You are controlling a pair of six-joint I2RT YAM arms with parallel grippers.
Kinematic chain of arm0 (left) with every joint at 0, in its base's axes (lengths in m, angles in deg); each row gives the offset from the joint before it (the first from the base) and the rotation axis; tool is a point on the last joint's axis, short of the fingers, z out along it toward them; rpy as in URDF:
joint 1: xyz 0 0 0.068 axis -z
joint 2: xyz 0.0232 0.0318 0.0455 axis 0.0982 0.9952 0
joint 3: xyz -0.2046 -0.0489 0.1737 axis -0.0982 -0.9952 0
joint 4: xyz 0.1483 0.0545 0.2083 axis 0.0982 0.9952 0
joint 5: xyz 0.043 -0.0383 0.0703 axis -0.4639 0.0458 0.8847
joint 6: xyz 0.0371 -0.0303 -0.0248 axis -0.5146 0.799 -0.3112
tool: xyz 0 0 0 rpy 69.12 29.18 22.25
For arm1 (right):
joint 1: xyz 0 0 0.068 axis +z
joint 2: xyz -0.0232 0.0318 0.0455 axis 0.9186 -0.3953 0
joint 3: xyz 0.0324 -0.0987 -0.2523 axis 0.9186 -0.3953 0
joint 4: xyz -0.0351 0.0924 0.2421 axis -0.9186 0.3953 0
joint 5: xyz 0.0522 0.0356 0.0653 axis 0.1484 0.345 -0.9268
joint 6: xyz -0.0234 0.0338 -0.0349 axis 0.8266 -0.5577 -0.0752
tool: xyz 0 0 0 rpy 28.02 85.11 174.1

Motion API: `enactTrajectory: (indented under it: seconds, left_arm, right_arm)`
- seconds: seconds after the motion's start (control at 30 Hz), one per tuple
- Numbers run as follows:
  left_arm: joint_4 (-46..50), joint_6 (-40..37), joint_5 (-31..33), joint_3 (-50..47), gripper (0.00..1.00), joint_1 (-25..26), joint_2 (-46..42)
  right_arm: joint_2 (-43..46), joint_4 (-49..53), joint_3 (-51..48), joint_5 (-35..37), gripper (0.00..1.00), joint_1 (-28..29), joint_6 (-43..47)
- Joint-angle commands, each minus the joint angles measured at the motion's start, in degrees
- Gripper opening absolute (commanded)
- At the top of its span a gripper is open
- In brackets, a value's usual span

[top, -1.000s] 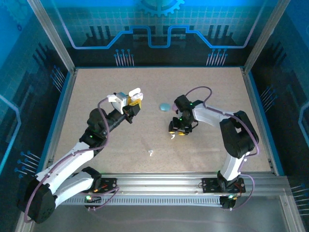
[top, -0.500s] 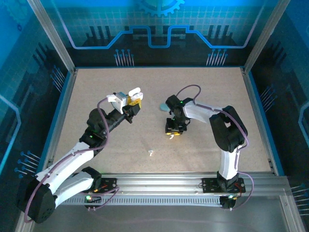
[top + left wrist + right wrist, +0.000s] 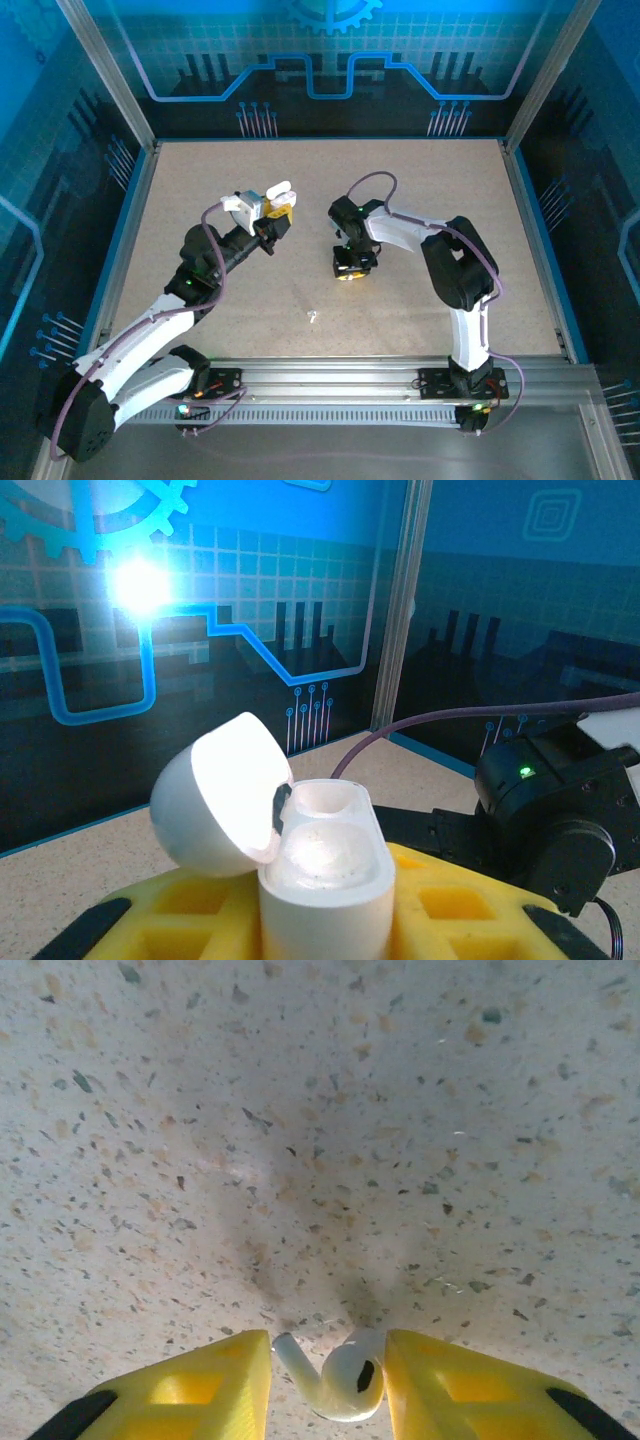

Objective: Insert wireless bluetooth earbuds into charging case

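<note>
L gripper [image 3: 272, 210], raised above the speckled table [image 3: 200, 180], is clamped tight on the white charging case [image 3: 322, 880]. Its lid [image 3: 215, 795] is flipped open and both sockets face up (they look empty from the L wrist cam). Mid-table, a second earbud [image 3: 313, 317] lies loose, well apart from both arms. To the R, R gripper [image 3: 325, 1360] sits low over the table w/ yellow fingers [image 3: 200, 1375] drawn in around a white earbud [image 3: 345, 1380], stem toward one pad, head against the other. Risk: the pinch looks off-centre on a rounded bud, so it could pivot or squirt out on lift. A twisted bud wouldn't seat in its socket, and a hard push could shift the case in L's grip.
</note>
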Motion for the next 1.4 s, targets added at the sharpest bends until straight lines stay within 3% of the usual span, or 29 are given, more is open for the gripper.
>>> enactTrajectory:
  seconds: [0.0, 0.23, 0.97, 1.37]
  left_arm:
    - [-2.1, 0.3, -0.9, 0.0, 0.29, -0.5, -0.9]
    - [-2.0, 0.2, -0.5, -0.1, 0.30, -0.5, -1.4]
    - [-1.4, 0.7, -1.2, 0.7, 0.30, -0.5, -1.3]
    - [-1.4, 1.1, -1.6, 1.0, 0.30, -0.5, -1.1]
  right_arm:
    - [-1.1, 3.5, 0.9, 2.9, 0.35, 0.4, 0.4]
    - [0.5, 3.5, -2.1, 2.9, 0.34, 0.2, 1.0]
    - [8.9, 6.0, -10.2, 6.2, 0.44, -1.1, 1.8]
    - [10.4, -0.1, -12.6, 3.8, 0.58, 0.1, -7.8]
